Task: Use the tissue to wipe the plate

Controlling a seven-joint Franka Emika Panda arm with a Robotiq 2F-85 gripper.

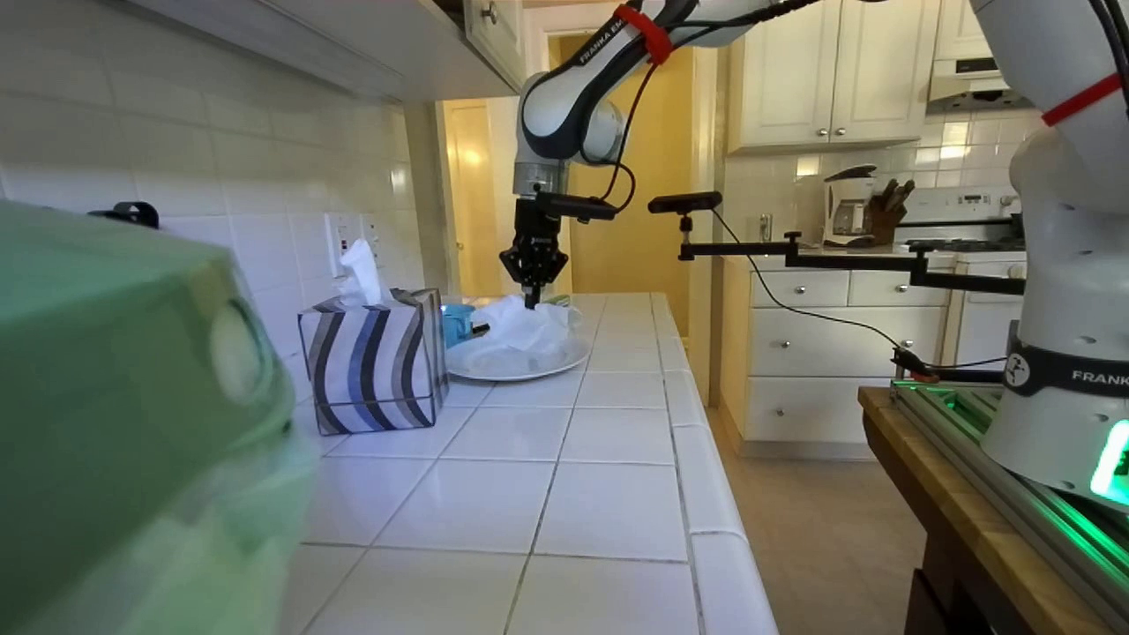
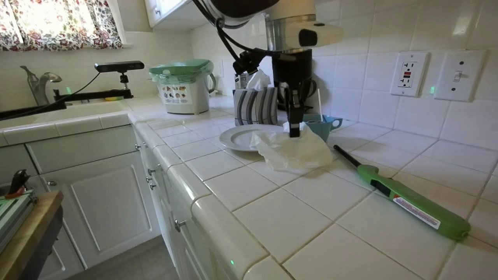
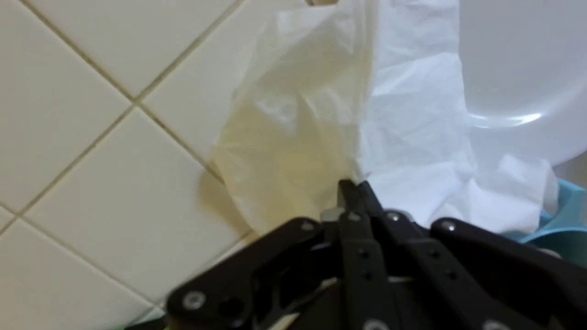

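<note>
The kitchen's white-tiled tabletop (image 1: pixel 609 504) carries the plate (image 2: pixel 243 137) between its rounded front edge and back edge. Grasping looks done; the wiping itself seems nearly over, contact being hard to tell. The tissue (image 2: pixel 293 151) spreads beneath the tool (image 2: pixel 295 134), which pinches it by a crease, and overlaps part of the plate.

In the wrist view, tissue (image 3: pixel 399 110) looked crinkled paper, plate (image 3: pixel 518 68) at its two o'clock shone glossy, tiles (image 3: pixel 128 201) looked smooth
</note>
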